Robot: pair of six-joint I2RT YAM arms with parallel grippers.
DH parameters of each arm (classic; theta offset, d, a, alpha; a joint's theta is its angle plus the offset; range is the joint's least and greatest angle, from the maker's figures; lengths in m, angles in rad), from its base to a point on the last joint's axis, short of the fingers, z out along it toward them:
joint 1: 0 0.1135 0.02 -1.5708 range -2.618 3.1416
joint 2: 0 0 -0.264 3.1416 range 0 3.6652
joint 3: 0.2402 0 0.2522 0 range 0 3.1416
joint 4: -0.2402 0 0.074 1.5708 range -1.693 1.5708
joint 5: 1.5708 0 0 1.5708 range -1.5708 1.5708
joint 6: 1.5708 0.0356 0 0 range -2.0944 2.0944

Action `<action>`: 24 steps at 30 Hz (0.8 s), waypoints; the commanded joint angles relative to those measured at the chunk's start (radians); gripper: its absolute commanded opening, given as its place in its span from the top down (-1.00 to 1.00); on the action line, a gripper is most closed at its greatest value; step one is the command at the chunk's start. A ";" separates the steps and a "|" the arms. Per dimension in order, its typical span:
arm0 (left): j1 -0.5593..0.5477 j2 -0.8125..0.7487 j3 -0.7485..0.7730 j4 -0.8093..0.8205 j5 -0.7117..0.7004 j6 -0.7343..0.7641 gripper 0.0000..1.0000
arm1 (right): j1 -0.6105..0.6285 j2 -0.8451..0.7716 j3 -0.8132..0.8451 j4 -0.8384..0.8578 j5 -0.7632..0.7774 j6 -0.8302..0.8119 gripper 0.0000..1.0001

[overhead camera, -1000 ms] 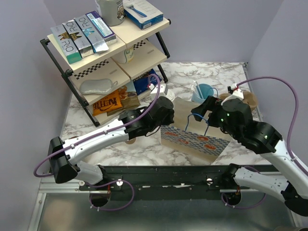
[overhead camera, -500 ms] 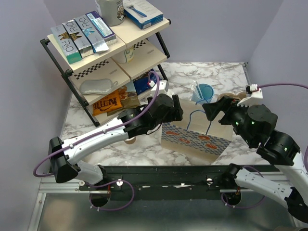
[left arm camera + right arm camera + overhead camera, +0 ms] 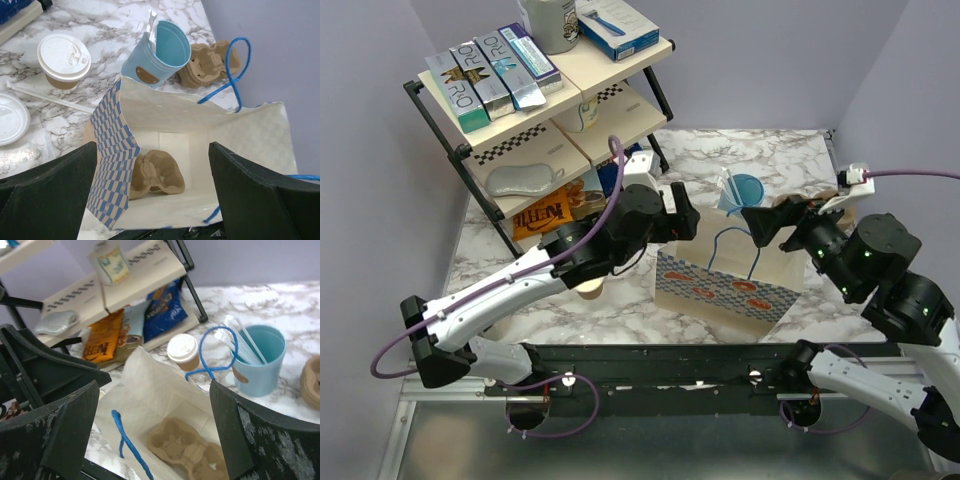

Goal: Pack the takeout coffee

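The takeout coffee [image 3: 64, 60], a short tan cup with a white lid, stands on the marble behind the bag, also seen in the right wrist view [image 3: 183, 351]. The paper bag [image 3: 730, 282] with blue checks and blue cord handles stands open, and a brown pulp cup carrier [image 3: 157, 172] lies on its floor. My left gripper [image 3: 678, 218] hovers open above the bag's left rim, holding nothing [image 3: 152, 150]. Above the bag's right rim my right gripper [image 3: 770, 222] is also open and empty [image 3: 154, 390].
A light-blue cup [image 3: 745, 190] with straws stands behind the bag, with a stack of pulp carriers [image 3: 205, 62] to its right. A loose white lid [image 3: 10, 120] and a straw [image 3: 50, 97] lie left of the bag. The shelf rack [image 3: 550, 110] holds snack bags [image 3: 102, 335].
My left gripper has opened, let go of the bag's left edge and risen. My right arm has drawn back to the right and upward, still open.
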 commanded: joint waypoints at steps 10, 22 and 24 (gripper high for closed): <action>0.161 -0.234 -0.137 -0.039 0.061 0.037 -0.98 | -0.001 0.160 0.218 0.046 -0.269 -0.226 -1.00; 0.327 -0.390 -0.382 -0.014 0.124 0.070 -0.98 | -0.007 0.596 0.619 -0.153 -0.040 -0.254 -1.00; 0.332 -0.426 -0.412 -0.008 0.100 0.086 -0.98 | -0.056 0.717 0.745 -0.204 -0.063 -0.207 -1.00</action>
